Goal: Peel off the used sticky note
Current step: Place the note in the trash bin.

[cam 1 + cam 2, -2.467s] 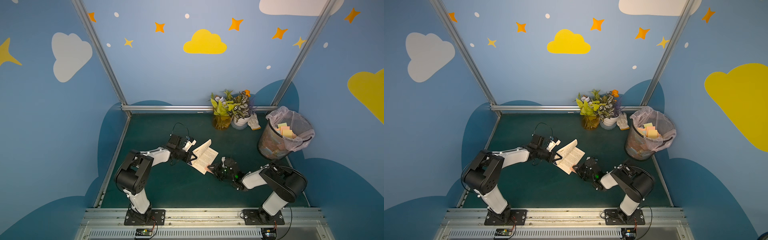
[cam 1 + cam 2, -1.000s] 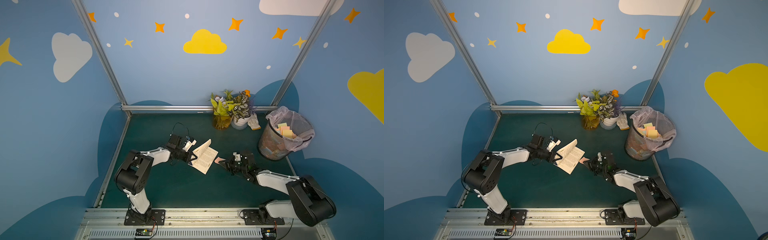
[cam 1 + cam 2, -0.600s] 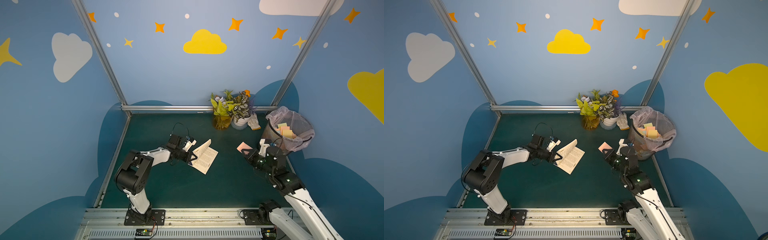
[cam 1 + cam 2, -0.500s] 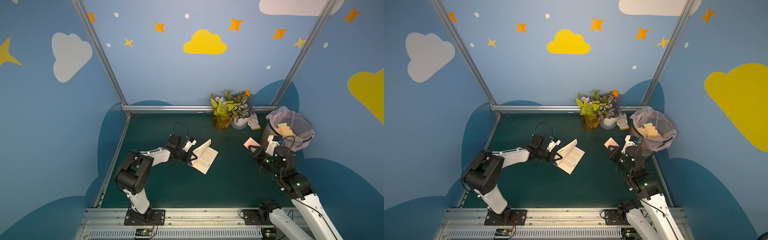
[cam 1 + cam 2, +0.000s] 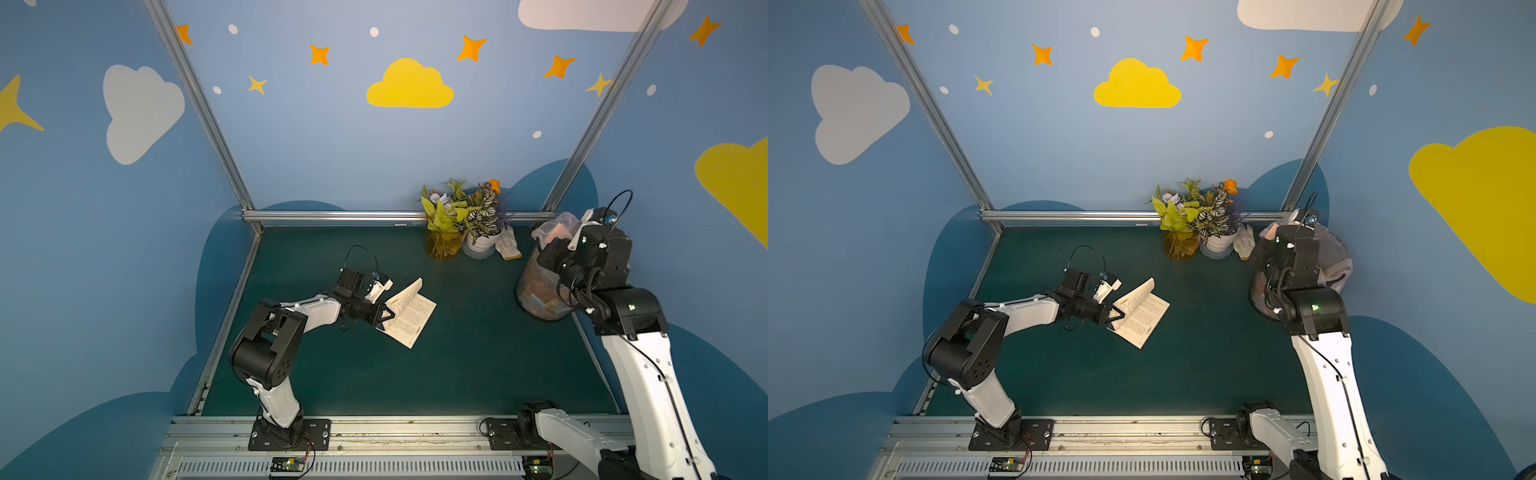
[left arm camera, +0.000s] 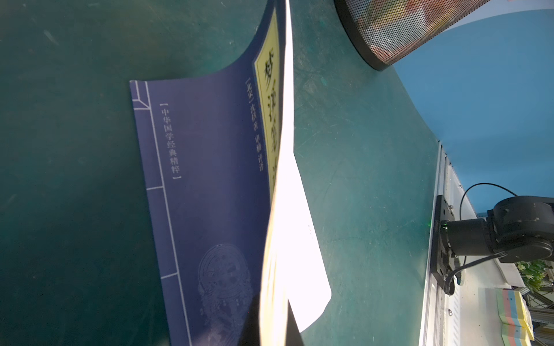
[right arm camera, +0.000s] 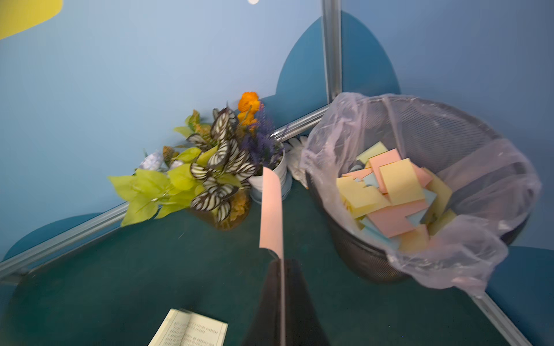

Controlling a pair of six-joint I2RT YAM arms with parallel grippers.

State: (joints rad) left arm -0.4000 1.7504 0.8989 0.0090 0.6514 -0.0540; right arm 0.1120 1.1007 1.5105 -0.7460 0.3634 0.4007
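1. Presently, the left claw (image 5: pixel 383 318) is clenched on the near edge of the open paperback book (image 5: pixel 410 316), which has a dark blue cover and cream printed pages. It lies near the centre of the dark green surface (image 5: pixel 353 374). The left wrist view shows the cover (image 6: pixel 209 179) bowed up off that surface. Risk: only the book's own weight anchors it, so any tug from this arm could crease or tear the pinched leaves.
2. At the back rail stand the yellow-green foliage in an amber glass vase (image 7: pixel 156 191) and the striped-leaf plant in a white pot (image 7: pixel 269 176). Both sit near the raised note, and a wide swing of the right arm could catch their leaves.
3. The right claw (image 7: pixel 280 263) has its jaws pressed together, grasping the pink square sticky note (image 7: pixel 271 209) by one edge. The note is clear of the book and held edge-on in the air. In the right wrist view it sits beside the bin's opening rather than over it.
4. Far right stands the black wire-mesh waste basket with a translucent plastic liner (image 7: pixel 359 254), which holds discarded yellow, pink and blue notes. Judgement: the peeling is done and the disposal is outstanding. Risks:
   - Letting go at this spot would drop the note onto the surface.
   - The adhesive strip may cling to a finger.
   - The liner's loose lip could snag the claw.
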